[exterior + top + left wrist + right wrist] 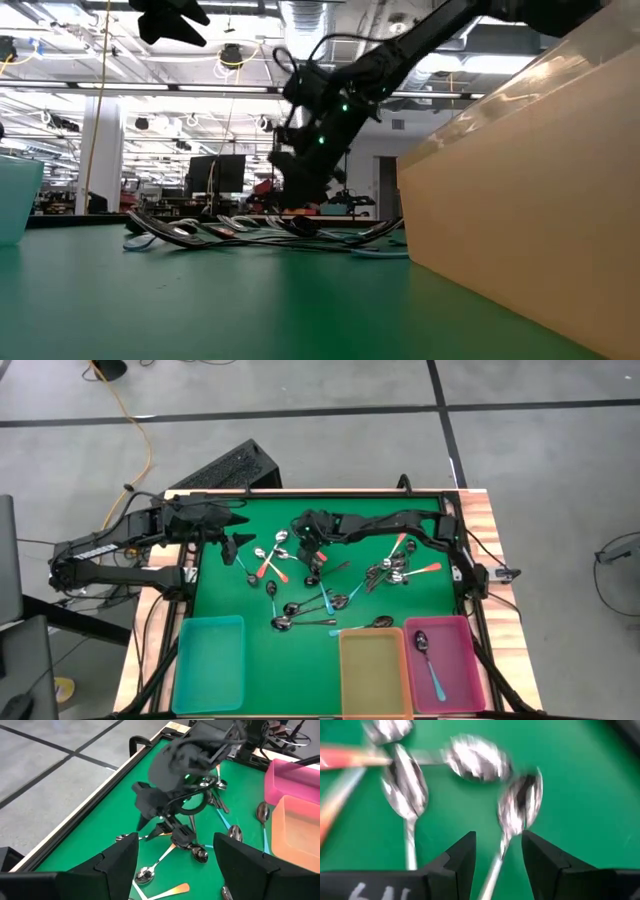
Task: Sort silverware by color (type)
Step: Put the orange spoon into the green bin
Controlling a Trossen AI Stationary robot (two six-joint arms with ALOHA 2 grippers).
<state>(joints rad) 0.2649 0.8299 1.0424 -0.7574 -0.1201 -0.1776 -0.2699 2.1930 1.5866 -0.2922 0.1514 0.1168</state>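
Observation:
The silverware, small spoons with orange, light blue or metal handles, lies scattered on the green mat [230,600], in one cluster [300,595] at the middle and another [395,570] to its right. My right gripper [312,563] [498,855] reaches low over the middle cluster, slanting down, open. A metal spoon [519,805] lies flat just ahead of it, and its handle [492,872] runs back between the two fingers; no touch shows. My left gripper [240,548] [175,865] hangs open above the mat's far left part with nothing in it.
Three bins stand along the near edge: teal [210,660], yellow [372,675] and pink [462,660]. In the pink bin lies a blue-handled spoon [428,660]. A black box [225,468] lies beyond the far edge.

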